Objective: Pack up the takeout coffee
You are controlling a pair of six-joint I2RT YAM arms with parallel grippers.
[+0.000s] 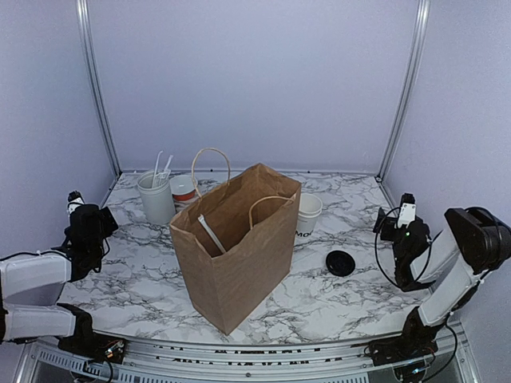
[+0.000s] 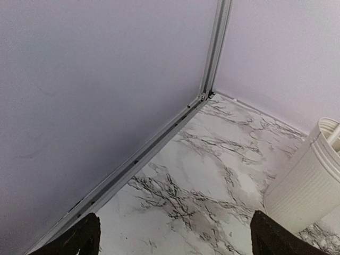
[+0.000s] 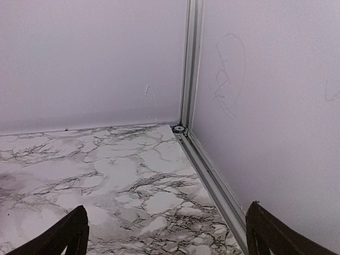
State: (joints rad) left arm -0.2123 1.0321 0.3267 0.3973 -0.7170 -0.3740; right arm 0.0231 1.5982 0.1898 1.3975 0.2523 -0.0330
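No cup with a lid on it shows in any view. A small white paper cup with black lettering (image 1: 307, 216) stands lidless just right of the brown paper bag (image 1: 239, 247). A round black lid (image 1: 341, 262) lies flat on the table, apart from that cup, to its front right. My left gripper (image 1: 83, 212) is at the far left edge, open and empty, and in its wrist view (image 2: 178, 245) it faces the back-left corner. My right gripper (image 1: 399, 223) is at the far right, open and empty, and in its wrist view (image 3: 167, 241) it faces the back-right corner.
The bag stands open and upright with its handles up and a white strip inside. A ribbed grey-white utensil holder (image 1: 156, 199) stands at the back left and shows in the left wrist view (image 2: 308, 180). A white cup with a red band (image 1: 184, 191) stands behind the bag. Walls and metal rails enclose the marble table (image 1: 335, 307).
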